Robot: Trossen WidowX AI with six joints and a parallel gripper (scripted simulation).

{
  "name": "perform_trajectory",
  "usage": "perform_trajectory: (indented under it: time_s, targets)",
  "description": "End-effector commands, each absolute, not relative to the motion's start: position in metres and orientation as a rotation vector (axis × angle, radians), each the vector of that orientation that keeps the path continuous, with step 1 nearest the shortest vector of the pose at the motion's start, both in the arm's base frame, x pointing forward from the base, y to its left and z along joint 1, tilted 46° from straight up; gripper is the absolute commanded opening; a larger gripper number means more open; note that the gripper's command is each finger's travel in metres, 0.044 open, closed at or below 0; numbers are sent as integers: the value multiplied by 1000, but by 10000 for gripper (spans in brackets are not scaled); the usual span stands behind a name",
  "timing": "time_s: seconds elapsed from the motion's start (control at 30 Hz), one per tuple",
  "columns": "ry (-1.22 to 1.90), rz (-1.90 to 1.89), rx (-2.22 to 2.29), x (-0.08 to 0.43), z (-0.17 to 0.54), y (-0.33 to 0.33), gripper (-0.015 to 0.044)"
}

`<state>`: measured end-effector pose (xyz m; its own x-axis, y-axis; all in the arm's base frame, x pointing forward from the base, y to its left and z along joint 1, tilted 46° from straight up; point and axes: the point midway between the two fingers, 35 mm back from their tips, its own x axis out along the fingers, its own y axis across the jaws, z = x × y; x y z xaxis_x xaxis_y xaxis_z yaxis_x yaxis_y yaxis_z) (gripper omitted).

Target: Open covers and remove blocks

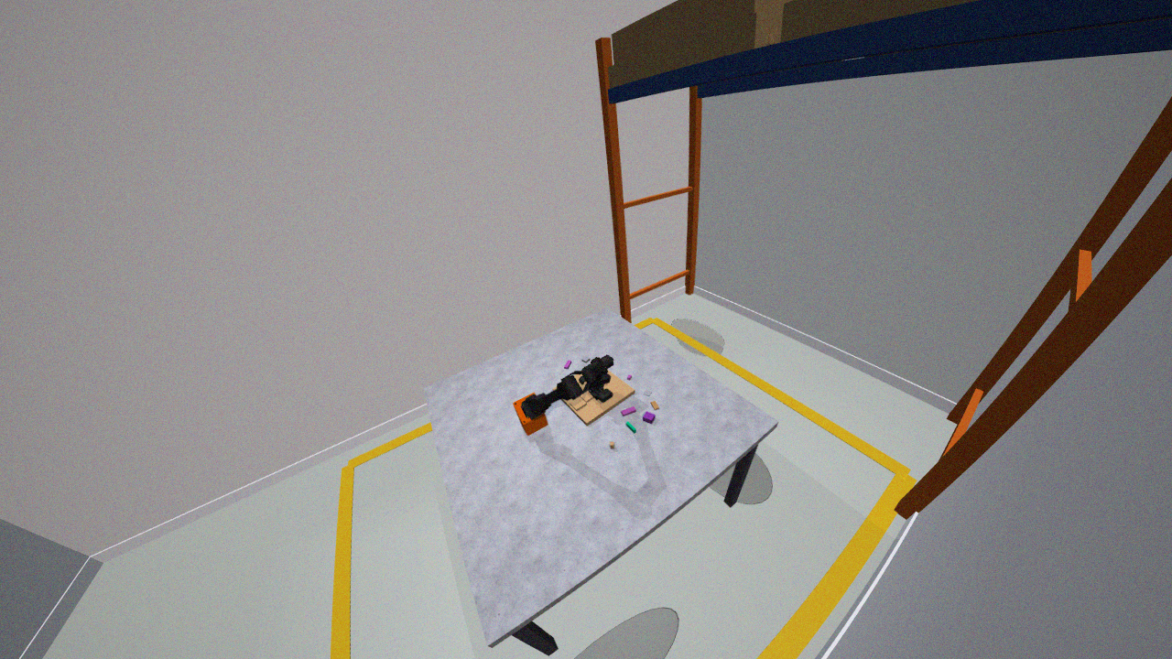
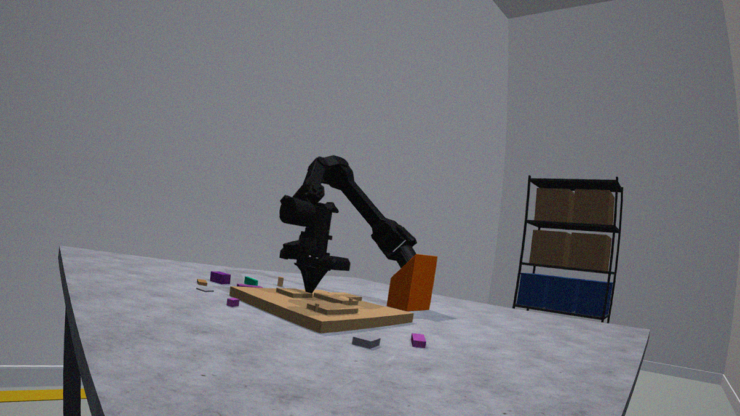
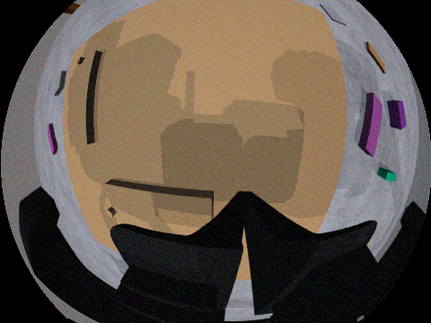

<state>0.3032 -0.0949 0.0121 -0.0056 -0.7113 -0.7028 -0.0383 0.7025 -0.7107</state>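
While shut, gripper [image 1: 601, 395] [image 2: 310, 291] [image 3: 243, 197] above board [image 1: 591, 414] [image 2: 320, 322] [image 3: 251, 58].

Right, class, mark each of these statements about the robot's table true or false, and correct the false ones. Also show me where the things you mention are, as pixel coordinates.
1. The gripper [image 1: 603, 395] [image 2: 310, 291] [image 3: 243, 197] is above the puzzle board [image 1: 588, 418] [image 2: 321, 324] [image 3: 251, 45]. True.
2. The gripper is holding a green block. False: its fingers are shut on nothing, and the green block [image 1: 631, 426] [image 2: 250, 281] [image 3: 387, 174] lies on the table [image 1: 507, 524] [image 2: 245, 378].
3. The arm rises from an orange base [image 1: 532, 425] [image 2: 422, 285]. True.
4. The dark purple block [image 1: 648, 416] [image 2: 220, 277] [image 3: 396, 114] sits on the board. False: it rests on the table, beside the board.
5. The grey piece [image 2: 366, 342] in the exterior view's foreground lies off the board. True.
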Motion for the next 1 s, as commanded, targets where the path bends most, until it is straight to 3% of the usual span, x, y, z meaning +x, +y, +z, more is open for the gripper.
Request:
perform_trajectory:
  time_s: [0.0,0.97]
  targets:
    - [1504,-595,-653,307,12,-96,0]
    - [1502,-595,-652,336,12,-96,0]
